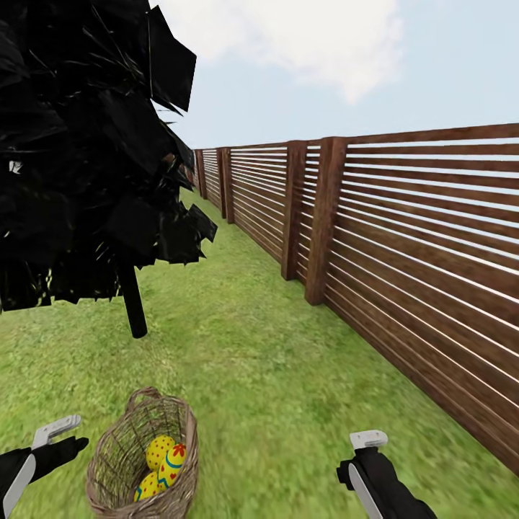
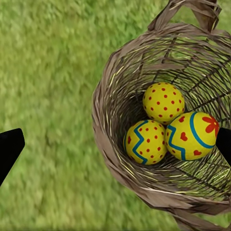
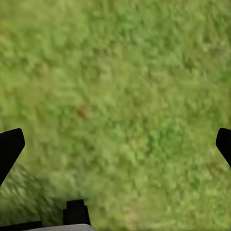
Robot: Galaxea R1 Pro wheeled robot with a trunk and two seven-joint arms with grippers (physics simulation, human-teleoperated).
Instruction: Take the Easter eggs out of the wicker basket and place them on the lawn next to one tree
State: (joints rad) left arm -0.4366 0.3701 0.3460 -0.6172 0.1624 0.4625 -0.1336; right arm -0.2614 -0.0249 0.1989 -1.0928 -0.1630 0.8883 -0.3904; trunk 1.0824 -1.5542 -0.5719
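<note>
Item: three Easter eggs, yellow, all lying together in the bottom of the wicker basket. One carries red dots only; one has dots with a blue zigzag; one has red hearts between blue bands, its long axis lying roughly crosswise to the other two, which it touches. None is out yet.

Container: the wicker basket stands upright on the lawn, mouth up, loop handle on the rim at the side away from me.

Nearer hand: my left gripper sits just beside the basket, on its left; I judge it the one to use. In the left wrist view its fingertips stand wide apart, and the basket lies off toward one fingertip, not centred between them, so I need a sideways shift over the mouth before descending.

Other hand: my right gripper hangs well apart from the basket, over bare grass, fingers likewise spread, holding nothing.

Beyond the basket: a dark cone-shaped tree close behind it; a slatted wooden fence further off to its right.
</note>
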